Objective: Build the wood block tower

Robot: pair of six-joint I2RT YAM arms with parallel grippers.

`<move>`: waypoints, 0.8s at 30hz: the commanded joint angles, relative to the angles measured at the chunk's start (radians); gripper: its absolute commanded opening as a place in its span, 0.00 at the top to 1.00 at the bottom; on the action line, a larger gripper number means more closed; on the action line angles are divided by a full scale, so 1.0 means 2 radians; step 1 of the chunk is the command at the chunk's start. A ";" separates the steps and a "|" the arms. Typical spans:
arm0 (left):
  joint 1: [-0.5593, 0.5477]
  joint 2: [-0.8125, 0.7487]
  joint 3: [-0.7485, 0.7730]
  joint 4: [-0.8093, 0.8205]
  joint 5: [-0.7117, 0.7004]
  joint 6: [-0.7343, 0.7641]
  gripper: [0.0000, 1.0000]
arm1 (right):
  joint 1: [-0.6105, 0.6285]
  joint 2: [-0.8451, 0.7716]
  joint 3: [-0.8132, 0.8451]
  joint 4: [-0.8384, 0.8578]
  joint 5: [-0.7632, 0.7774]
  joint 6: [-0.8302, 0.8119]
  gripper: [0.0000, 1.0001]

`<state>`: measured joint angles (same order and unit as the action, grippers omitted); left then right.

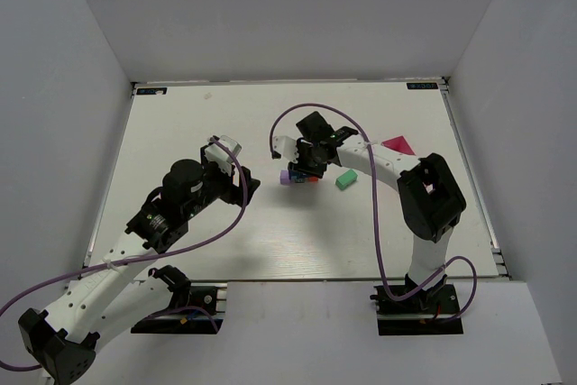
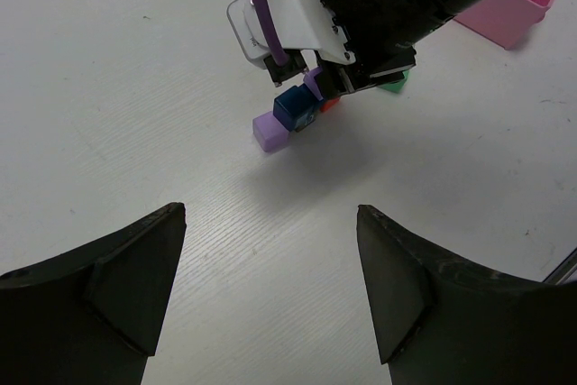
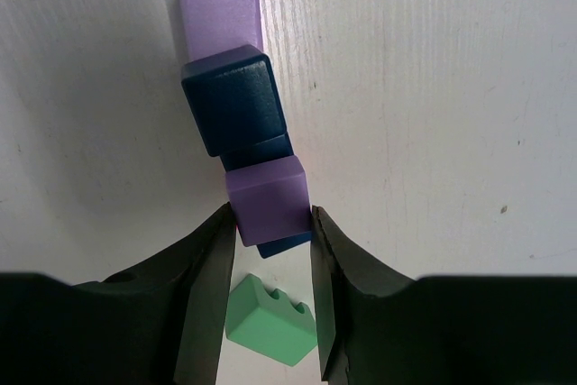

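At far left, left tool (image 2: 270,214): jaws apart, empty, blocks well ahead of it, bare worktop (image 1: 180,123) between.
Ahead of it, tower (image 2: 293,113): lilac block (image 3: 219,11) touching dark blue block (image 3: 230,96), red block (image 2: 331,104) behind.
Right tool (image 3: 272,215) clamped on purple cube (image 3: 266,188), over blue stack; contact unclear.
Risk: off-centre release tips cube off; opening fingers may knock blue block.
Green block (image 3: 270,322) just under right tool, could get nudged.
Pink tray (image 2: 514,6) further right, apart.
Worktop edges far, open room on all sides.
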<state>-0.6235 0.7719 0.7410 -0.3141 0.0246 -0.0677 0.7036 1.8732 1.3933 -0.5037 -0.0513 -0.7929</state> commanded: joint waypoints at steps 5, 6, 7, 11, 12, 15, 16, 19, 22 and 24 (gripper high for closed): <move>0.003 -0.009 0.011 -0.002 -0.005 0.002 0.14 | 0.006 0.008 0.014 0.012 0.004 -0.002 0.76; 0.003 -0.009 0.011 -0.002 -0.005 0.002 0.14 | 0.005 0.009 0.014 0.010 0.003 -0.003 0.76; 0.003 -0.009 0.011 -0.002 -0.005 0.002 0.14 | 0.006 0.010 0.014 0.010 0.003 -0.004 0.75; 0.003 -0.009 0.011 -0.002 -0.005 0.002 0.14 | 0.006 0.010 0.014 0.010 0.004 -0.004 0.72; 0.003 -0.009 0.011 -0.002 -0.005 0.002 0.14 | 0.006 0.010 0.014 0.010 0.004 -0.004 0.72; 0.003 -0.009 0.011 -0.002 -0.005 0.002 0.14 | 0.007 0.010 0.014 0.009 0.005 -0.005 0.68; 0.003 -0.009 0.011 -0.002 -0.005 0.002 0.14 | 0.006 0.011 0.014 0.010 0.006 -0.005 0.66; 0.003 -0.009 0.011 -0.002 -0.005 0.002 0.14 | 0.006 0.011 0.014 0.008 0.006 -0.005 0.60; 0.003 -0.009 0.011 -0.002 -0.005 0.002 0.14 | 0.008 0.011 0.014 0.007 0.006 -0.005 0.55; 0.003 -0.009 0.011 -0.002 -0.005 0.002 0.14 | 0.007 0.011 0.013 0.009 0.006 -0.005 0.49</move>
<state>-0.6235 0.7719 0.7410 -0.3145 0.0246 -0.0677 0.7105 1.8862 1.3933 -0.4969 -0.0463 -0.7971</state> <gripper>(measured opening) 0.863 0.499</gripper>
